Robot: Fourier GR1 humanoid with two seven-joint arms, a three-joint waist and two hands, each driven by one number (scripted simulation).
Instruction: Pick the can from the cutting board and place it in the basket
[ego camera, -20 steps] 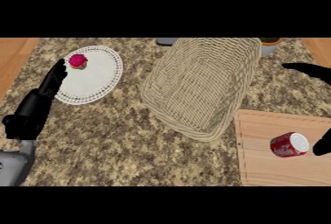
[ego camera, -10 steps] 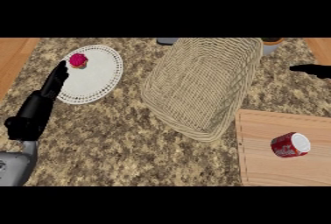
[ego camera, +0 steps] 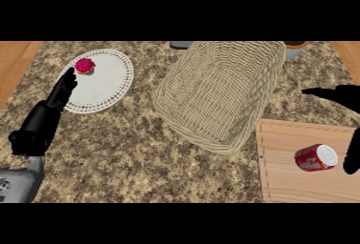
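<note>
Back beside the can point(ego camera: 315, 157), which lies sideways, lid pointing right, right hand point(ego camera: 342, 95) fingers spread, empty.

A basket point(ego camera: 221, 93) is set at the middle of the tabletop point(ego camera: 126, 143). A plate point(ego camera: 105, 81) is placed to its left, with a small cupcake point(ego camera: 85, 66) on the plate's far-left part. A cutting board point(ego camera: 299, 183) is positioned at the near right, and a can point(ego camera: 315, 157) lies on its side on it.

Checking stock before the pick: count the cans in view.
1. The red can lies on its side on the cutting board, right of the basket. None shows elsewhere.
</note>
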